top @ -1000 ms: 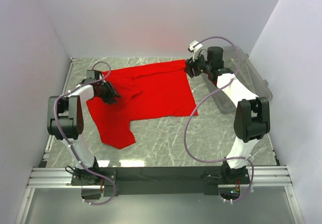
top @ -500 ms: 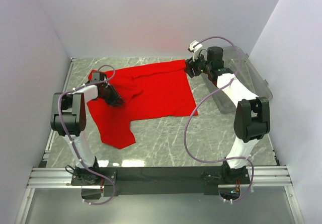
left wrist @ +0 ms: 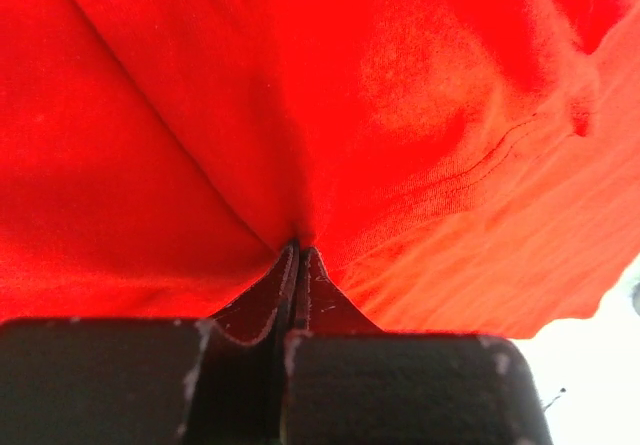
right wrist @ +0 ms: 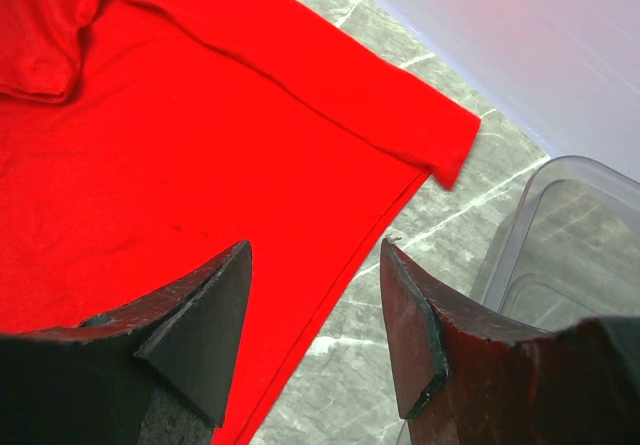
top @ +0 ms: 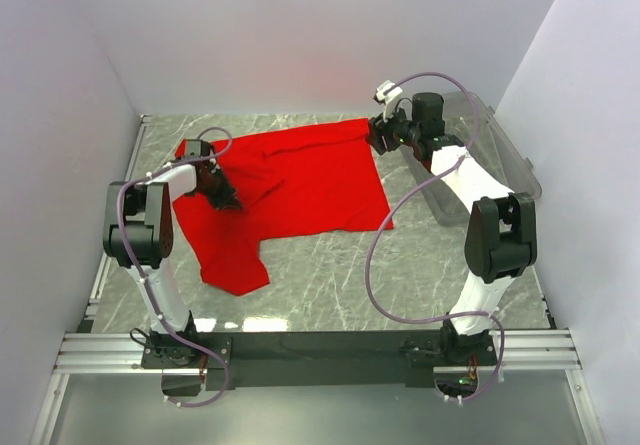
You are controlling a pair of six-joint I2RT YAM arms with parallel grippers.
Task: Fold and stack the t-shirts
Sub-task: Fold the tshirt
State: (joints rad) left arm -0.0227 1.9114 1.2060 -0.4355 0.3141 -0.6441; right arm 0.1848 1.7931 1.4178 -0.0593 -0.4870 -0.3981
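Marble tabletop (top: 330, 275) between white walls (top: 300, 35) bears the red t-shirt (top: 300, 180); left hand (top: 228, 201) pinches it, right hand (right wrist: 315, 250) gapes empty.

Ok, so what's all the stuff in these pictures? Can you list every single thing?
Plain red cloth t-shirt: one, bright red, spread with some folds on the middle of the table.
Clear plastic bin: one, see-through, at the table's right side, next to the t-shirt.
Grey marbled table: one, grey with white veins, under everything.
White walls: three, white, left, back and right.
Left tool: one, black, shut on a pinch of the t-shirt's left part.
Right tool: one, black, open, over the t-shirt's far right corner.
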